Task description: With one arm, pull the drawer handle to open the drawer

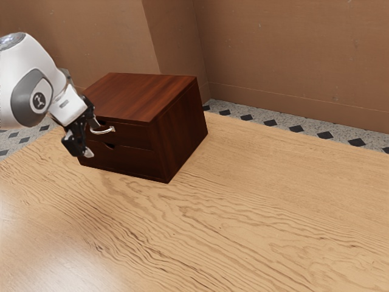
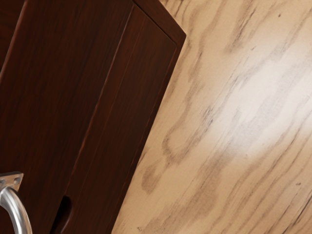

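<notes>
Dark wood cabinet (image 1: 146,97) on table (image 1: 255,219), toward exterior view's left. Metal handle (image 1: 103,129) on upper drawer (image 1: 130,135) front; drawer looks flush with cabinet face. Black gripper (image 1: 90,135) right at handle. Cannot tell whether spread or pinching it. Wrist view: handle's curved bar close by hand.

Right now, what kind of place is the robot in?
Probably a plain indoor room, simulated, set up for practice: a wide wooden table, a dark drawer chest standing on it, and bare brown walls with a speckled tiled floor behind.
</notes>
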You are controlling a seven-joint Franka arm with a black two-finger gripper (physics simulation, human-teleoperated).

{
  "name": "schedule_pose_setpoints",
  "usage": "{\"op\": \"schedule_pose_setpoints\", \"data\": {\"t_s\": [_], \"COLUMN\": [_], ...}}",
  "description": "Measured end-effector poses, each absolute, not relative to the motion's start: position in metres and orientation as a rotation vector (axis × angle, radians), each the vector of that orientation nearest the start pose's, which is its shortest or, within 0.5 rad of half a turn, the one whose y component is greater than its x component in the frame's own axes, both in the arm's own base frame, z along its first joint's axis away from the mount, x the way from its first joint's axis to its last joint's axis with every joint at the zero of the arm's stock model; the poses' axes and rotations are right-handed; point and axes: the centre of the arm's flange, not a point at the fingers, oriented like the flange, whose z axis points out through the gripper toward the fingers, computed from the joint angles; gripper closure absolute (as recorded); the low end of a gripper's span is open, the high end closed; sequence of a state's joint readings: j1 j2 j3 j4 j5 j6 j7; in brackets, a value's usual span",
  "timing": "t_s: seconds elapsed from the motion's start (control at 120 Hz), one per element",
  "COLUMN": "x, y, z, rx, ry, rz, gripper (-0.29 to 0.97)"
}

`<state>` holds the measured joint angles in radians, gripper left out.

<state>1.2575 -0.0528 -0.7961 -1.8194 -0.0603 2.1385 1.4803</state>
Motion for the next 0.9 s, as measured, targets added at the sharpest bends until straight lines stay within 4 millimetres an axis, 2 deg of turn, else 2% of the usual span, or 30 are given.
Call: {"op": "schedule_pose_setpoints", "data": {"t_s": [0.2,0.4,0.642,0.9], "x": [0.515,0.521,0.519,0.530], "y": [0.256,0.261,0.272,0.279], "z": [0.572,0.568,0.575,0.558], "rx": [-2.449,-2.388,-2.331,-2.309], "ry": [1.408,1.451,1.455,1.498], "rz": [-0.265,-0.296,-0.317,-0.361], "gripper": [0.00,0.00,0.00,0.00]}}
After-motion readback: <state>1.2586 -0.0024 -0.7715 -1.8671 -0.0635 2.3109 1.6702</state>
